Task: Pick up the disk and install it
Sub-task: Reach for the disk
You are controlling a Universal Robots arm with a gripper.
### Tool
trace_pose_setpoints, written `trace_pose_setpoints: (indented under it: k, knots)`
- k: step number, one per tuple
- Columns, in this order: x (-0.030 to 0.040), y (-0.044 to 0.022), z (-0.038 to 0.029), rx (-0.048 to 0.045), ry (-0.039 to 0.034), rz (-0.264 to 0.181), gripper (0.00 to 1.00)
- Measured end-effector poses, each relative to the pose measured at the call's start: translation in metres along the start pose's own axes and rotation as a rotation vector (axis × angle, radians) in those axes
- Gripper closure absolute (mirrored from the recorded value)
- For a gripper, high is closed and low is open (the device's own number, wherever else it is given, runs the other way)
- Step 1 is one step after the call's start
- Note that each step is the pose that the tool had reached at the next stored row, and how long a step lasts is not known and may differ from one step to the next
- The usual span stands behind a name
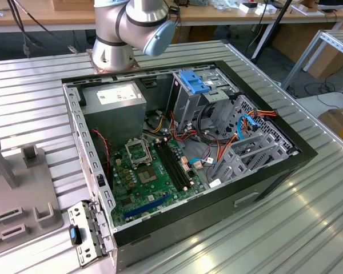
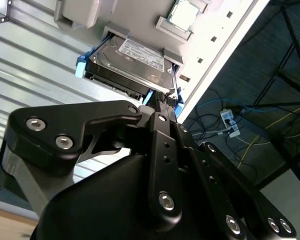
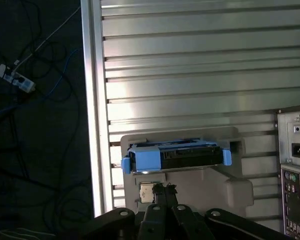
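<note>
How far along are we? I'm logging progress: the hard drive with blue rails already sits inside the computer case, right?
No. The hard drive with blue rails sits in a grey holder on the slatted metal table, outside the computer case, as the first wrist view shows.

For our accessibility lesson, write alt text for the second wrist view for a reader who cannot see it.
A hard disk with a white label and blue side rails lies in a grey holder on a ribbed metal table. The robot's black gripper, in the foreground, points at the disk's near edge.
</note>
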State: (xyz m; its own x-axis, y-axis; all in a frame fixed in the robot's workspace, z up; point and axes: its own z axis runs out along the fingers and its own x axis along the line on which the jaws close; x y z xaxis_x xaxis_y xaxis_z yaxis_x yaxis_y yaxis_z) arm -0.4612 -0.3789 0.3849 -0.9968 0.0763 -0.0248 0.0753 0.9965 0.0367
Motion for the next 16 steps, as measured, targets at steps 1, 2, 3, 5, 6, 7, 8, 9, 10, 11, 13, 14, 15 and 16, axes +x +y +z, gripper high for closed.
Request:
trace_pose_setpoints:
  k: [1,2,3,5,6,7,8,9,10,11,13,14,15,16]
  knots:
    - [0.0003,0.0035,0.0005,0.0,0.0,0.0,0.89]
    - [0.0005,0.0059,0.0009,0.0,-0.0001,0.0,0.89]
    - [0.0007,0.0081,0.0014,0.0,-0.0001,0.0,0.89]
    - [0.0008,0.0096,0.002,0.0001,0.0,0.0,0.89]
    - [0.0017,0.0111,0.0033,0.0001,-0.0002,0.0,0.89]
    - [0.0025,0.0124,0.0039,0.0002,0.0,0.0,0.89]
    - [0.0039,0.0148,0.0048,0.0001,0.0,0.0,0.89]
    - [0.0045,0.0158,0.0052,0.0001,-0.0002,0.0,0.89]
    - [0.0048,0.0168,0.0059,0.001,0.0,0.0,0.89]
    - [0.0048,0.0168,0.0059,0.0012,0.0,0.0,0.89]
    - [0.0049,0.0169,0.0059,0.0016,0.0,0.0,0.89]
    - [0.0049,0.0169,0.0059,0.0017,0.0001,0.0,0.89]
    - [0.0048,0.017,0.006,0.0017,0.0018,0.0,0.89]
    - [0.0048,0.017,0.006,0.0021,0.0052,0.0,0.89]
